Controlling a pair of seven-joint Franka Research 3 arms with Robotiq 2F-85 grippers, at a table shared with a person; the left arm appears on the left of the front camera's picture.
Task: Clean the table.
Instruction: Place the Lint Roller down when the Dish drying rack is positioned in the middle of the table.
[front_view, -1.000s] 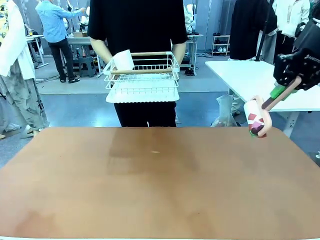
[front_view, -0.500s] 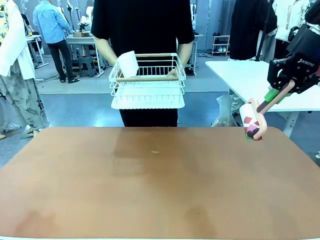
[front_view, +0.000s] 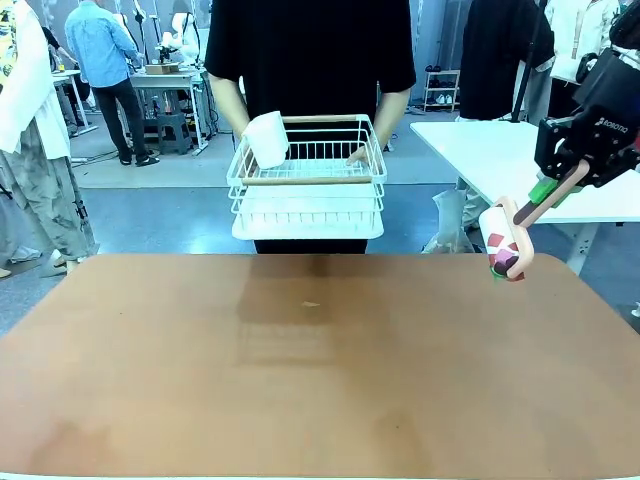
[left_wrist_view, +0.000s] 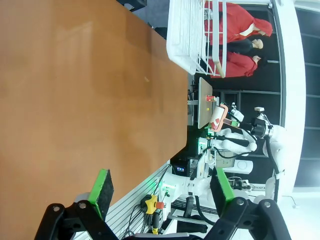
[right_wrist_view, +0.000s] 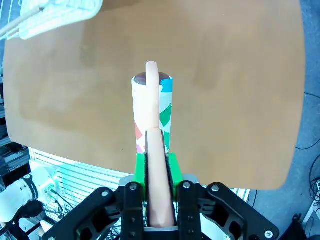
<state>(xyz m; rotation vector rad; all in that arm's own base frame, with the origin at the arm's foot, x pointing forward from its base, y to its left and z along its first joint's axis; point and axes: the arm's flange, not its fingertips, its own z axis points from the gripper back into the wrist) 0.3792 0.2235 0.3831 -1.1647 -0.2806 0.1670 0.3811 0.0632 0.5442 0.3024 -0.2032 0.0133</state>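
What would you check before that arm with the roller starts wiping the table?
1. Roller gripped: ok. The right pincer is shut on its pink handle.
2. Roller on the table: not ok. It hangs in the air over the far right corner.
3. Tabletop free of objects: ok, apart from one small speck near the middle.
4. Basket out of the way: ok. The person holds it up at the far edge, not resting on the table.
5. Left pincer out of the way: ok. It is open, holding nothing, above the table's edge.
6. Roller sheet clean: cannot tell.
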